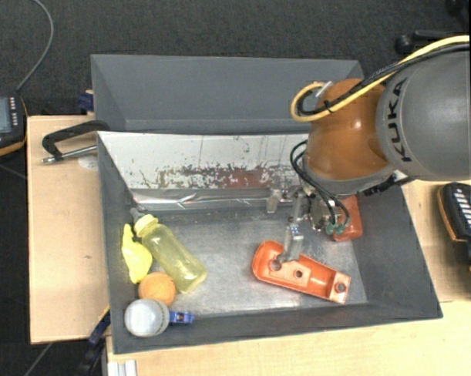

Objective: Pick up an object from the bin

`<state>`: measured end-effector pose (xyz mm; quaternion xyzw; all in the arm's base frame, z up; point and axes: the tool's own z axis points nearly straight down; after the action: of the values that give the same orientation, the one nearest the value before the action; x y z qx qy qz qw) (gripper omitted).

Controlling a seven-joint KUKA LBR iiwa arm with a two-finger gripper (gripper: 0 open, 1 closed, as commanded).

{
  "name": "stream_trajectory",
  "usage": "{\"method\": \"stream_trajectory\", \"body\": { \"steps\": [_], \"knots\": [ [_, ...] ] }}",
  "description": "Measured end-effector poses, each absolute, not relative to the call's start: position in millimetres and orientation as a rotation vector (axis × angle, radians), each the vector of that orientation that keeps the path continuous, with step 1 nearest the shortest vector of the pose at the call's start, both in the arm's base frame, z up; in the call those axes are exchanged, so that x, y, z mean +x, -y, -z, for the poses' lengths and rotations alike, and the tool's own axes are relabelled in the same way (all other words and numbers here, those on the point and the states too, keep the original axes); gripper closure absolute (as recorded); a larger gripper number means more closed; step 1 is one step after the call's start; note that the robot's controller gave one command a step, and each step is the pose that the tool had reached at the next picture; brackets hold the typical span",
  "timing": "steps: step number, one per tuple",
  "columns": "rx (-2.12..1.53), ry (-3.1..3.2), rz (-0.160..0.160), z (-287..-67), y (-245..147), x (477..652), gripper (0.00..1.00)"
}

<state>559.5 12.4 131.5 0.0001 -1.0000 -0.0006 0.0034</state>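
Note:
My gripper (pixel 288 245) hangs below the orange wrist cover in the right half of the bin. Its lower end reaches down to the left, rounded end of a flat orange plastic piece (pixel 308 275) with holes in it. That piece lies slanted on the bin floor, its far end pointing to the lower right. Whether the gripper touches it I cannot tell. A small red-orange thing with a green part (pixel 347 226) lies just right of the gripper, near the right wall.
In the lower left corner lie a pale yellow bottle (pixel 173 258), a yellow thing (pixel 134 256), an orange ball (pixel 156 289) and a grey-white ball (pixel 146 317) with a blue bit (pixel 181 317). Bare floor lies between this group and the orange piece.

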Motion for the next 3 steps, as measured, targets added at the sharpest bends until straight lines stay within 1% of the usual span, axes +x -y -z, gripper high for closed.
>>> {"method": "stream_trajectory", "body": {
  "steps": [1, 2, 3],
  "knots": [
    [0.000, 3.143, 0.002, -136, -12, 561.3, 0.00],
    [-0.008, 3.152, 0.003, -131, -10, 558.6, 0.00],
    [0.486, 3.113, 0.003, -119, -18, 600.1, 1.00]
  ]
}}
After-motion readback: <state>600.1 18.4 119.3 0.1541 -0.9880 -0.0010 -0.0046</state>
